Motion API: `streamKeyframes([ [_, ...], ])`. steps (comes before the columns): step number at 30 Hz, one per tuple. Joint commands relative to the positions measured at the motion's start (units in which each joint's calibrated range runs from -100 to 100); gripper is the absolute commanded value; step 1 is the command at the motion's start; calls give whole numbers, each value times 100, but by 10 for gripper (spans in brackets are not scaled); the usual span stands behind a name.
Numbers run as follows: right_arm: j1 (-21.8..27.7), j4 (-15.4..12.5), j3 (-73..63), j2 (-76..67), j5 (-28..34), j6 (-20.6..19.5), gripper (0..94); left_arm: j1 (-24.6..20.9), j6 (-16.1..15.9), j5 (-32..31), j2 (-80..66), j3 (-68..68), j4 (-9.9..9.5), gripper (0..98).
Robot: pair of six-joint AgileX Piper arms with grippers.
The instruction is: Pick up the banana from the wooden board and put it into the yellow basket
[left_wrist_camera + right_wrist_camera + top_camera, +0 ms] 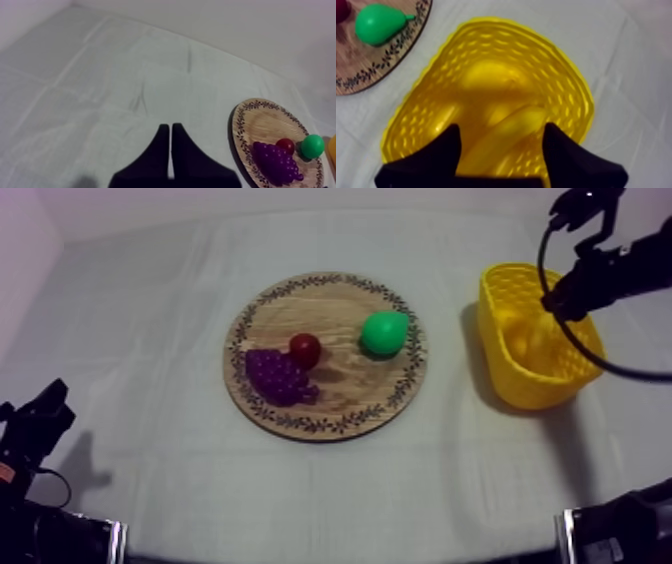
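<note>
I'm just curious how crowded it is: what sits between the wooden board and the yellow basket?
Nothing; in the top view only bare cloth lies between the wooden board and the yellow basket.

Left gripper (170, 126): two matte black fingers with straight inner edges, each broad at root, tapering to blunt tip. Right gripper (502, 127): same black, rounded tips, wide sloping shoulders. Left arm (35, 428): black, blocky, angular. Right arm (610, 273): black, thick tubular link. Near-edge base blocks (60, 538): black, pale silvery side plates.
</note>
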Motion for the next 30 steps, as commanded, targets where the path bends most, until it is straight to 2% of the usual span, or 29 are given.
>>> streamKeyframes([
  [1,-58,-11,461,-982,-244,-82,353,-1,0,-2,-3,3,-1,1],
  [6,-251,66,1484,-2582,-685,-397,198,-1,0,-2,-3,3,-1,1],
  [10,-386,283,2167,-3733,-722,-763,111,-1,0,-2,-3,3,-1,1],
  [16,-323,541,3010,-4623,-824,-1190,78,-1,0,-2,-3,3,-1,1],
  [25,80,273,4629,-5986,-1531,-1074,9,-1,0,-2,-3,3,-1,1],
  [30,164,367,4843,-6664,-1321,-1431,6,-1,-3,-2,-3,3,-1,1],
])
